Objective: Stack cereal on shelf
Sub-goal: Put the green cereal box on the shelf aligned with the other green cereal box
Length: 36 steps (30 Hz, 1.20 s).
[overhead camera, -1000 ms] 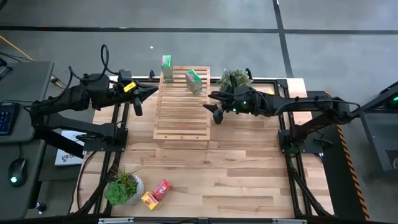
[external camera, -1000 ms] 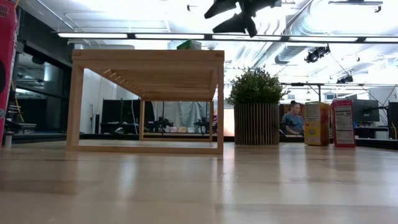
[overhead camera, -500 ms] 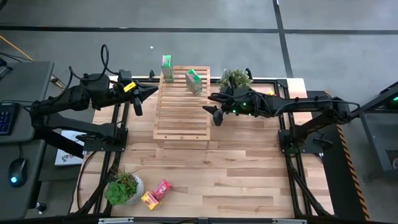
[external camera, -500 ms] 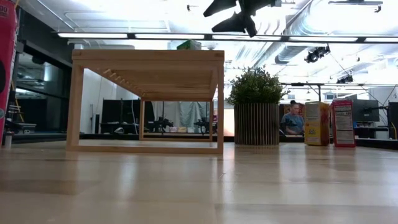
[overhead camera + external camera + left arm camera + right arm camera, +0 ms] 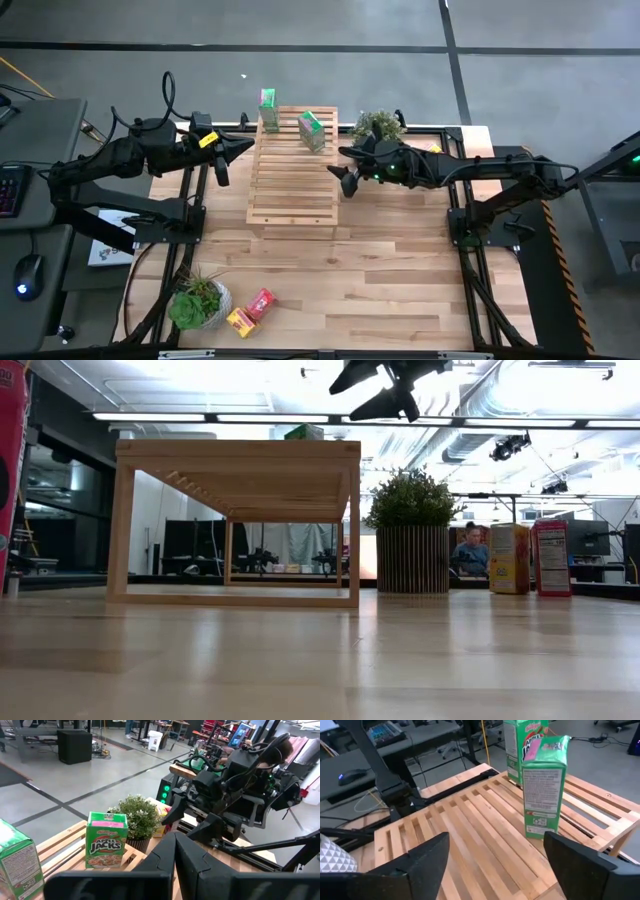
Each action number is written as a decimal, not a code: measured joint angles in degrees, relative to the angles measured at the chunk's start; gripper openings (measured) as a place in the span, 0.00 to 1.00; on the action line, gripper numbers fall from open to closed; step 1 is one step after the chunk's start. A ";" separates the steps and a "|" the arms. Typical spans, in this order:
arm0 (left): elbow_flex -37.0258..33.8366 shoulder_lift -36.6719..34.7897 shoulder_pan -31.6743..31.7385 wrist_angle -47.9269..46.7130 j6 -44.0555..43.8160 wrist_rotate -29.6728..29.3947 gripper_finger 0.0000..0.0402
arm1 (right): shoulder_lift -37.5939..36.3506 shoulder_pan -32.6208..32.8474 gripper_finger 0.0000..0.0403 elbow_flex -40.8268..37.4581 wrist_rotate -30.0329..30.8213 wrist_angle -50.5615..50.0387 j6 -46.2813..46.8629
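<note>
Wooden tabletop [image 5: 380, 260] carries the shelf [image 5: 293, 170] at upper centre, two green cereal boxes [image 5: 312, 130] upright along its top edge. Right gripper [image 5: 346, 178] hovers right of it, spread wide, empty; left gripper [image 5: 240, 148] closed, empty.

Two green cereal boxes [image 5: 311, 130] stand on the shelf [image 5: 290, 185].

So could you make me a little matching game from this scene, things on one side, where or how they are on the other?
Things:
1. green cereal box
2. left gripper
3. right gripper
4. red-pink and yellow boxes

Places or states:
A. open, above the shelf's right edge
B. lying on the table beside a potted plant, near the front
C. standing upright on the shelf
D. shut, left of the shelf

Pairs: 1-C, 2-D, 3-A, 4-B
</note>
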 joint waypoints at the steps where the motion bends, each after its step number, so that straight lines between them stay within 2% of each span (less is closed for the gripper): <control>1: 0.00 0.00 0.00 0.00 0.00 0.00 0.00 | 0.00 -0.01 0.80 0.02 -0.02 0.01 0.68; 9: 0.00 0.00 0.01 0.00 -0.07 0.00 0.00 | 0.37 -0.06 0.80 -0.02 -0.92 -2.23 3.38; 13: 0.00 0.00 0.00 -0.02 -0.07 0.00 0.00 | 2.03 -0.10 0.80 -0.03 -0.90 -0.12 5.84; 16: 0.00 0.00 0.02 0.00 -0.09 -0.02 0.00 | 4.47 0.50 0.80 0.76 -0.43 1.57 3.14; 19: 0.00 0.00 0.02 0.01 -0.19 -0.02 0.00 | 7.03 2.63 0.80 3.86 5.06 0.44 -0.95; 23: 0.00 0.00 0.02 -0.02 -0.48 -0.05 0.00 | 10.41 5.09 0.80 8.96 20.08 -6.29 -3.38; 25: 0.00 0.00 0.02 0.00 -0.50 -0.04 0.00 | 12.15 5.45 0.80 10.37 24.71 -8.15 -2.55; 29: 0.00 0.00 0.02 0.01 -0.50 -0.04 0.00 | 14.64 4.53 0.80 11.21 26.01 -5.34 -0.16; 36: 0.00 0.00 0.02 0.00 -0.52 -0.04 0.00 | 18.45 1.10 0.80 11.18 23.59 -0.02 2.83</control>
